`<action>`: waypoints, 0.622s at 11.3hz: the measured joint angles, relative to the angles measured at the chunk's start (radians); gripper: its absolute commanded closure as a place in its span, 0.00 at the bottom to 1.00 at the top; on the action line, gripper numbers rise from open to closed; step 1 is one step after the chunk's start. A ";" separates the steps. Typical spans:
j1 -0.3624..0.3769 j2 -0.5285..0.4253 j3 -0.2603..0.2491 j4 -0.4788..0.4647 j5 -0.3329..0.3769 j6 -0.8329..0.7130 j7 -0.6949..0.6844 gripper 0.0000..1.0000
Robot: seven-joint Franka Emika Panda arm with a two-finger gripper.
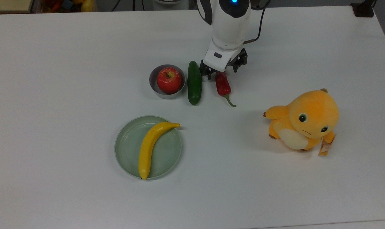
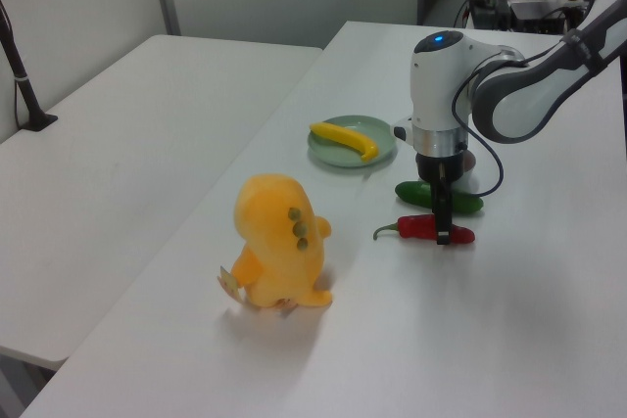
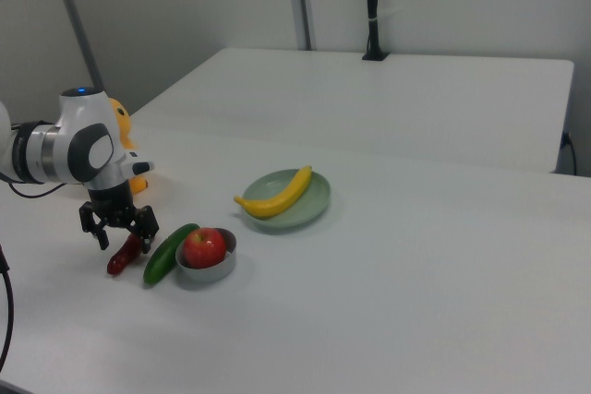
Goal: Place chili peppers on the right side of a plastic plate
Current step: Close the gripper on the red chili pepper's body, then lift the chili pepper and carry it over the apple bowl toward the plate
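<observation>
- On the bench, the claw [image 1: 220,70] straddles the chili pepper [image 1: 222,85], fingers spread, not yet gripping.
- Light, probably stiff; its thick body suits gripping better than the thin stem.

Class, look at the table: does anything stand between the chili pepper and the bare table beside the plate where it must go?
Nothing visible does. In the top view, bare table lies between the chili pepper and the plate; the cucumber lies beside the path.

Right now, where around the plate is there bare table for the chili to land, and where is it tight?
Open table runs between the plastic plate and the plush toy, below the chili pepper. It is tight where bowl, cucumber, pepper and gripper line up. A banana crosses the plate.
</observation>
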 measured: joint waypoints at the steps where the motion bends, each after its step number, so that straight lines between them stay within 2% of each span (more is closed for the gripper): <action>1: 0.000 0.000 0.000 0.000 0.000 0.000 0.000 0.15; 3: 0.000 0.000 0.000 -0.001 0.000 -0.005 0.000 0.59; 4: 0.000 0.001 0.000 -0.001 0.000 -0.005 0.001 0.94; 5: 0.000 0.001 0.000 -0.001 0.000 -0.005 0.004 1.00; 7: 0.000 0.001 0.000 -0.001 0.000 -0.005 0.016 1.00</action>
